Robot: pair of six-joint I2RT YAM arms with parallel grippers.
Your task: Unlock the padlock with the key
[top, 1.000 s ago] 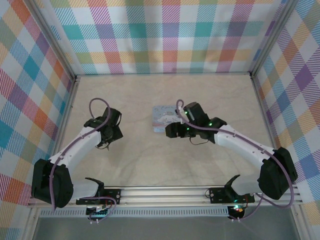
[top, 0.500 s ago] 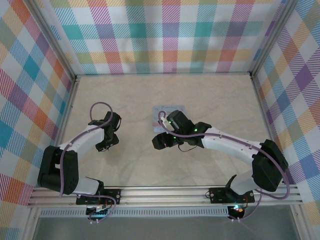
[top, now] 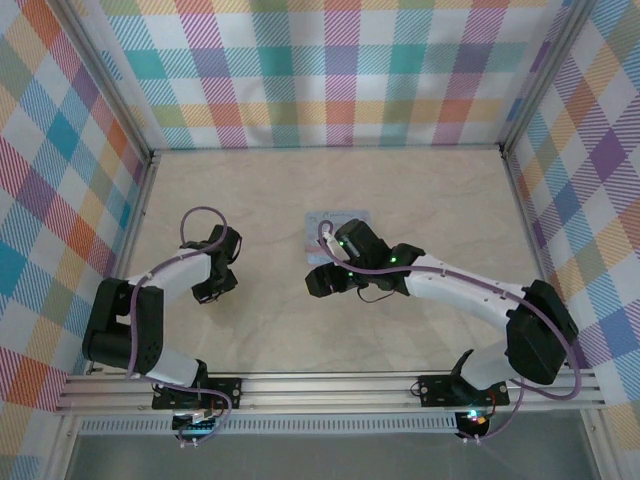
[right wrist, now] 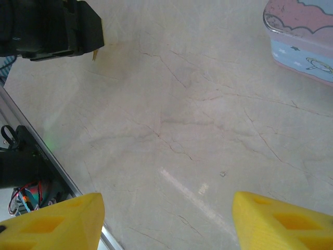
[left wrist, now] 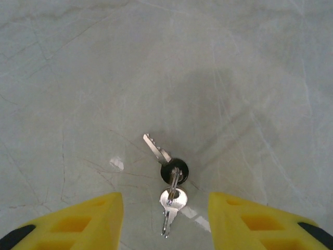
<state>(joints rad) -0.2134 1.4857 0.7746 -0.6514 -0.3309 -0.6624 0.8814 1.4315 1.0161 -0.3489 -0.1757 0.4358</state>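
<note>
Key (left wrist: 156, 148), dark round head, lies flat on the table (left wrist: 78, 78), ringed to a second silver key (left wrist: 169, 208). Both sit between the fingers of the left gripper (left wrist: 164, 197), jaws apart, no contact. Right gripper (right wrist: 166, 197) jaws apart over bare table, near the pale blue tin (right wrist: 304, 41).

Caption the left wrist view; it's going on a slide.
Left gripper hovers open over two ringed keys lying on the marble table.
</note>
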